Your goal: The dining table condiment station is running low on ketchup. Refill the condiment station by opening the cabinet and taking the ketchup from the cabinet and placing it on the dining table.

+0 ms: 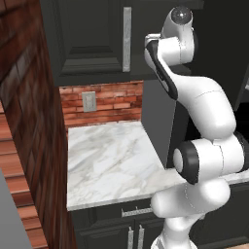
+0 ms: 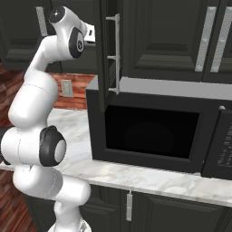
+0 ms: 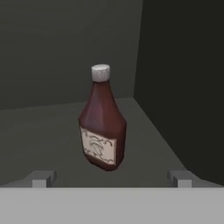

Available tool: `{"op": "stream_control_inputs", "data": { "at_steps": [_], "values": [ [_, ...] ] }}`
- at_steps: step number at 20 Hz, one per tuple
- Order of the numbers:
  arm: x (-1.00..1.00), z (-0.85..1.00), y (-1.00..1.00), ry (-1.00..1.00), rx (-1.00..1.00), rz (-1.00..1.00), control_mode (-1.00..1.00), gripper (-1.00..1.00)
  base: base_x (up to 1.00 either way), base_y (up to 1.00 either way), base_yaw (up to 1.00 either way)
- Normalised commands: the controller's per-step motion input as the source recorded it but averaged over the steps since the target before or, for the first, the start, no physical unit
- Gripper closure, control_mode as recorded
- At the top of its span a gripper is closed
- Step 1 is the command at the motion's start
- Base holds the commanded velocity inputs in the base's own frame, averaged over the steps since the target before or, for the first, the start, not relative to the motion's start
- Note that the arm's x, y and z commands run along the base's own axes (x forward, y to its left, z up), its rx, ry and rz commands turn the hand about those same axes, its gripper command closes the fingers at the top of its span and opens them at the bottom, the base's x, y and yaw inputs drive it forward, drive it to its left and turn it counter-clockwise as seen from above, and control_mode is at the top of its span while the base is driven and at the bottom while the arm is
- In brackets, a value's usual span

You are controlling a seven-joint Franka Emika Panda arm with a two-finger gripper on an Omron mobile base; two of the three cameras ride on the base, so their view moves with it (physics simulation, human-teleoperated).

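A: What step is this?
B: The cabinet (image 2: pixel 108 50) is open, its door edge-on. The arm reaches inside toward the ketchup (image 3: pixel 102 127), standing upright on the shelf's far right.
A: And the gripper (image 3: pixel 111 178)?
B: Jaws wide, empty, 1 fingertip either side, short of the bottle. Next: advance, then close.

Cabinet (image 2: pixel 158 41) door stands ajar above microwave (image 2: pixel 154 131).

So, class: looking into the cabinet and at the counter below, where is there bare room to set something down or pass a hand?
The shelf floor is bare on both sides of the ketchup, between the open gripper and the back wall. The marble counter is free from the brick wall to the microwave. The microwave crowds the right end.
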Motion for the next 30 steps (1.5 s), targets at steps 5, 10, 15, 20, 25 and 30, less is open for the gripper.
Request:
{"op": "stream_control_inputs", "data": {
  "at_steps": [5,10,15,20,25,30],
  "values": [
    [0.31,0.0,-0.02,0.0,0.0,0.0,-1.0,-1.0,0.0,0.0,0.0],
    [0.31,0.0,0.0,0.0,0.0,0.0,-1.0,-1.0,0.0,0.0,0.0],
    [0.26,0.0,0.0,0.0,0.0,0.0,-1.0,-1.0,0.0,0.0,0.0],
    [0.23,0.0,-0.01,0.0,0.0,0.0,-1.0,-1.0,0.0,0.0,0.0],
    [0.23,0.0,-0.03,0.0,0.0,0.0,-1.0,-1.0,0.0,0.0,0.0],
    [0.13,0.0,-0.02,0.0,0.0,0.0,-1.0,-1.0,0.0,0.0,0.0]
  ]
}}
